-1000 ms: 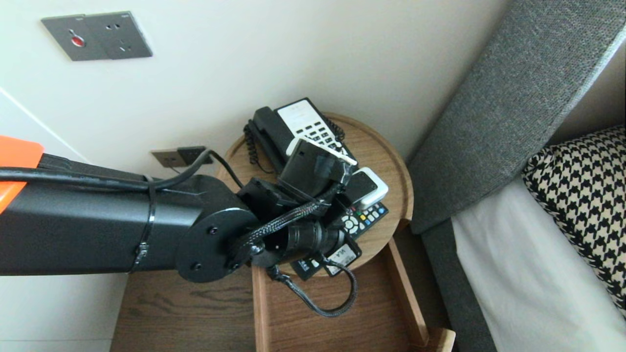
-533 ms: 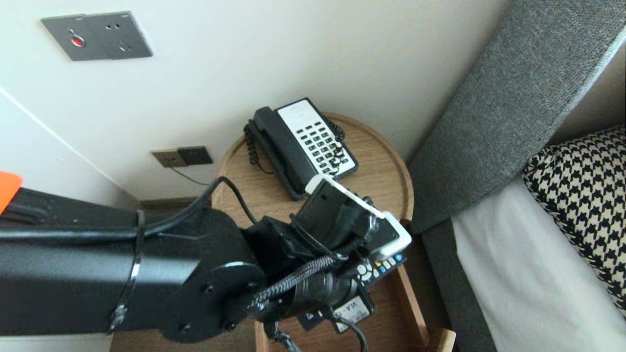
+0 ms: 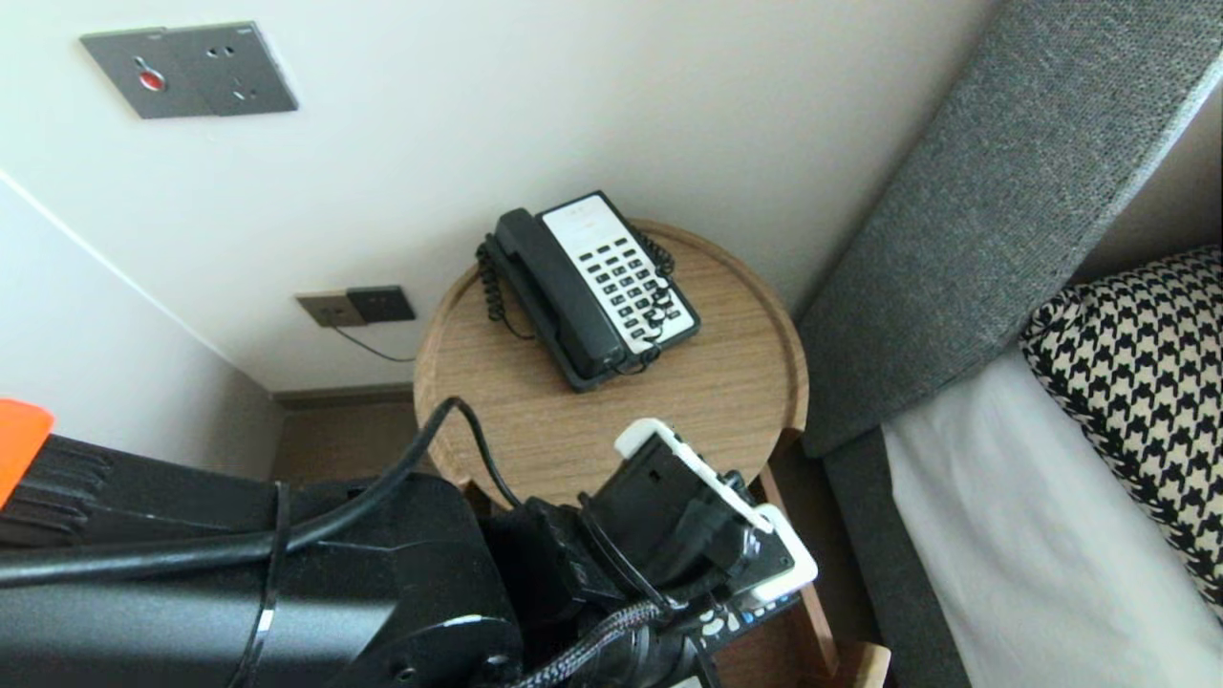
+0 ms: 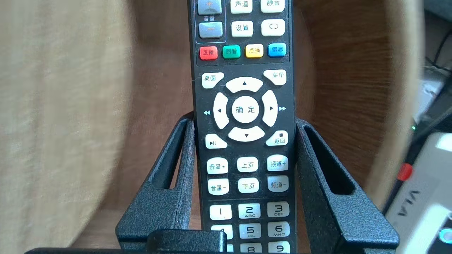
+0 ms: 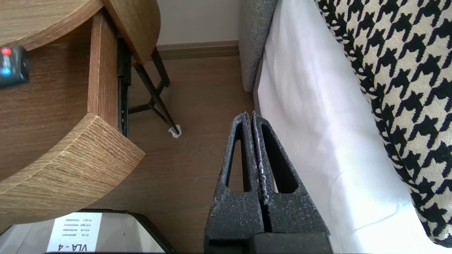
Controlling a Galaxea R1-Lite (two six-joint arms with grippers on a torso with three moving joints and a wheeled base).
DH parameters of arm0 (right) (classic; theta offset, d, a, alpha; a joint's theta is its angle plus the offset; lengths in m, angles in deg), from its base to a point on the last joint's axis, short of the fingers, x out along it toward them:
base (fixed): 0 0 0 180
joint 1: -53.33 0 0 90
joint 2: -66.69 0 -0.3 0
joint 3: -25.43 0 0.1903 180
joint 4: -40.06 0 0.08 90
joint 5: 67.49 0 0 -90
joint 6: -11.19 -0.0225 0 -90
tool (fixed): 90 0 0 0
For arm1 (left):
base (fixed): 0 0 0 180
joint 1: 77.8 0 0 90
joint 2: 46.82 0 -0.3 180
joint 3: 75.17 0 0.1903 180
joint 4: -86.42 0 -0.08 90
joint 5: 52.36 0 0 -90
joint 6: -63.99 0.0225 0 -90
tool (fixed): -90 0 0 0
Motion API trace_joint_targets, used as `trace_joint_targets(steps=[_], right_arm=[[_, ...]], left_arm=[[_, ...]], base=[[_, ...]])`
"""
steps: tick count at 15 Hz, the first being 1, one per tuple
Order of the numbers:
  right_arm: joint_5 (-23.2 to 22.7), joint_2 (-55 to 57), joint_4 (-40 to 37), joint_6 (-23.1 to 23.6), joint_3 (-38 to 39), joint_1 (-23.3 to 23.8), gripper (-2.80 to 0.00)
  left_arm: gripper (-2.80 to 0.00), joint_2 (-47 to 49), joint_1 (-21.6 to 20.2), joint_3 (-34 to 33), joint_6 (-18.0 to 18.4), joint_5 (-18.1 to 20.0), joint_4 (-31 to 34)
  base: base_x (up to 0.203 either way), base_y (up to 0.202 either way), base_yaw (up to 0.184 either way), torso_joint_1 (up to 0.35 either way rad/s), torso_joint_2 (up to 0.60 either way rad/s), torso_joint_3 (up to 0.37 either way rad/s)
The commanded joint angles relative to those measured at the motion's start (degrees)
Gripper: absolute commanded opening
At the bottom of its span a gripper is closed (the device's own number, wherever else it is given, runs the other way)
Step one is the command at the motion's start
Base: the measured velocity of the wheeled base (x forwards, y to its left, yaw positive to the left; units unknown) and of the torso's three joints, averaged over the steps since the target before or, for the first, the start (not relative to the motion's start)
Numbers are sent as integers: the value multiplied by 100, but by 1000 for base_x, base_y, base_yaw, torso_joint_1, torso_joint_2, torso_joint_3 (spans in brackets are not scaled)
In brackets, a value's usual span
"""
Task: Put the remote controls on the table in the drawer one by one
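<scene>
My left gripper (image 4: pixel 244 120) is shut on a black remote control (image 4: pixel 243 106), one finger pressed against each long side at the level of the arrow keys. In the head view the left arm (image 3: pixel 287 592) fills the bottom left, and only the remote's coloured keys (image 3: pixel 731 619) peek out under the wrist. The remote hangs over the open wooden drawer (image 5: pixel 102 70); its tip (image 5: pixel 12 67) shows above the drawer floor in the right wrist view. My right gripper (image 5: pixel 249 113) is shut on nothing, parked low over the floor beside the bed.
A black and white desk phone (image 3: pixel 588 287) sits on the round wooden table (image 3: pixel 573 420) above the drawer. A grey headboard (image 3: pixel 984 191), white sheet (image 3: pixel 1032 554) and houndstooth pillow (image 3: pixel 1137 382) lie to the right. Wall sockets (image 3: pixel 191 72) are at upper left.
The left arm has drawn back and down in the head view, carrying the remote off the round table top to a spot over the open drawer. The right arm has stayed still.
</scene>
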Motion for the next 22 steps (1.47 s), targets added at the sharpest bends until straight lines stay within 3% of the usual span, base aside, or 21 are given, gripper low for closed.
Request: trace_joint_targets(steps=[1,16,20,22], right_arm=[[-2,-11,1,0,1,-6,-280],[-2,-11,1,0,1,-6,-280],[-2,-11,1,0,1,-6,-280],[-2,-11,1,0,1,-6,-280]], left_arm=[[-280,81,18,-40,8,-2,-8],[-280,943,45,-94,-27,-11,-142],[-280,1070,34,-224,16,-57,-889],[-280,1091,-41,-393,238,-78,-1395]], base=[[0,0,0,0,0,0],[0,0,0,0,0,0],[0,0,0,0,0,0],[0,0,0,0,0,0]])
